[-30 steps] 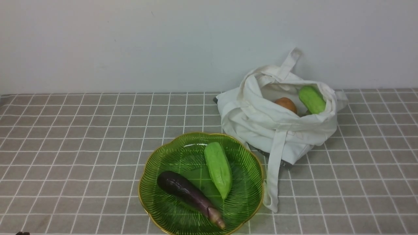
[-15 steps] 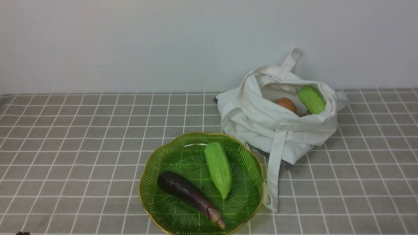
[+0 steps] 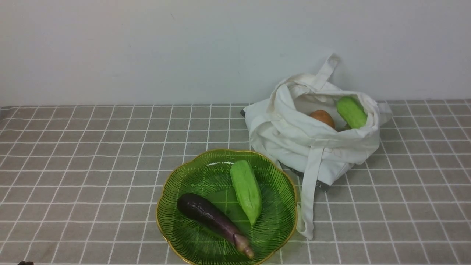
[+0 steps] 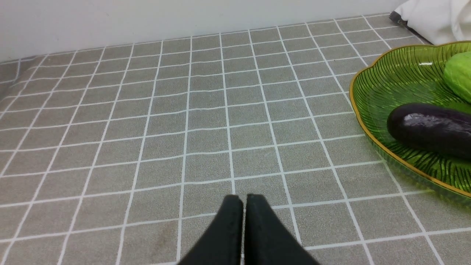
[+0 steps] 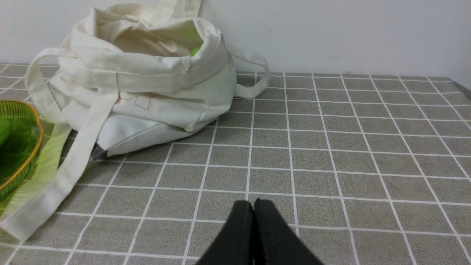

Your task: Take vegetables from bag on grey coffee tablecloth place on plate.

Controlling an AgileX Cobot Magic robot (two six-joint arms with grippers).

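Note:
The green glass plate sits at front centre on the grey grid tablecloth. On it lie the dark purple eggplant and a light green gourd. The white cloth bag stands open behind the plate to the right, with a second green gourd and the small orange-brown round vegetable inside. My left gripper is shut and empty over bare cloth, left of the plate. My right gripper is shut and empty over bare cloth, right of the bag.
A white wall runs along the back of the table. One bag strap hangs forward beside the plate's right rim, and it also shows in the right wrist view. Bare cloth lies left of the plate and right of the bag.

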